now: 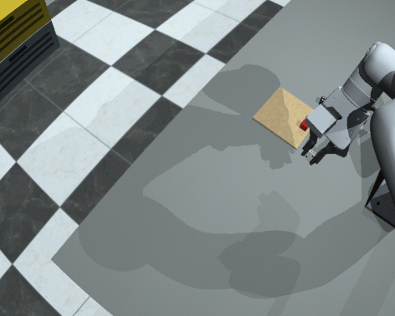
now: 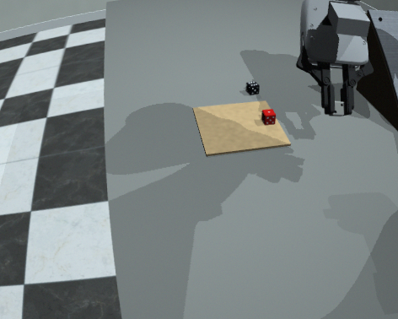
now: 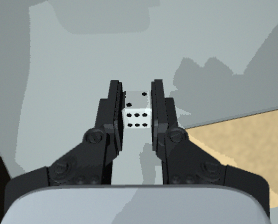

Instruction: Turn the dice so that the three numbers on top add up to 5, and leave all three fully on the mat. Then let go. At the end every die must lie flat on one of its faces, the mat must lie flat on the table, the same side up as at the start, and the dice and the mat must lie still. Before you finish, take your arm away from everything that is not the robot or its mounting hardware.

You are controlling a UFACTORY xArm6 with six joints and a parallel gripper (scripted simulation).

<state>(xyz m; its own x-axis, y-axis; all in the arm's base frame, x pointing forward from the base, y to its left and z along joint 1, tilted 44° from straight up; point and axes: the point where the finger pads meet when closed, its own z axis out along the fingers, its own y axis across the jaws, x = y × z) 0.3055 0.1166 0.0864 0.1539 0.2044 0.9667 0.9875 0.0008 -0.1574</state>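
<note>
While the top cam shows the gripper [image 1: 310, 160] [image 2: 337, 110] [image 3: 137, 95] approx. 5 o'clock of the mat [image 1: 275, 112] [image 2: 235, 132] [image 3: 240, 145], its fingers grip the white die [image 1: 310, 155] [image 2: 338, 105] [image 3: 137, 110]; red die [image 1: 304, 124] [image 2: 268, 116] sits approx. 4 o'clock of mat ctr. Ext. cam: red on mat, approx. 2 o'clock; black die [image 2: 252, 88] off mat, approx. 12–1 o'clock. Wrist cam: white die btwn fingers, mat approx. 4 o'clock.

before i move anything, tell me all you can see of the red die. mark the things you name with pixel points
The red die [image 1: 304, 124] [image 2: 268, 116] is a small cube with pale pips. It sits flat on the tan mat [image 1: 275, 116] [image 2: 235, 134], near the mat's edge on the gripper's [image 1: 308, 157] [image 2: 337, 110] side. Its top face shows a single pip. The gripper's fingers are clear of it, and no other die touches it. Its material is hard to tell.
</note>
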